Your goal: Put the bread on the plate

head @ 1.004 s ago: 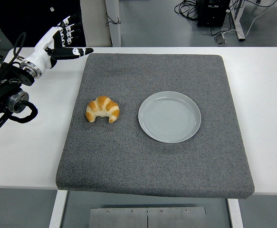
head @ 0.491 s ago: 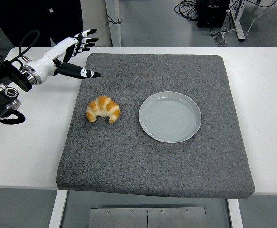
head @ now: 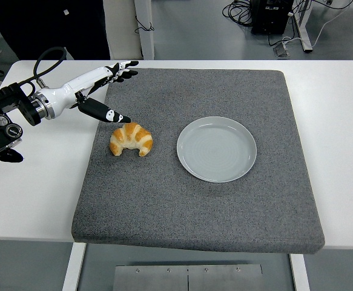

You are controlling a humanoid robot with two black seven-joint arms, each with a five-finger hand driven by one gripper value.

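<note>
A golden croissant [head: 131, 139] lies on the grey mat [head: 200, 200], left of centre. An empty pale grey plate [head: 216, 148] sits on the mat to its right, a short gap away. My left hand [head: 112, 91] comes in from the left and hovers just above and behind the croissant. Its fingers are spread open and hold nothing; the thumb tip [head: 123, 118] points down close to the croissant's top. The right arm is out of view.
The mat lies on a white table [head: 37, 194]. A dark-clothed person stands at the top left behind the table. Cables and a table leg show on the floor at the top right.
My left hand has moved right and down over the mat's left edge, from the table's far left corner to just above the croissant. Croissant and plate have not moved.
</note>
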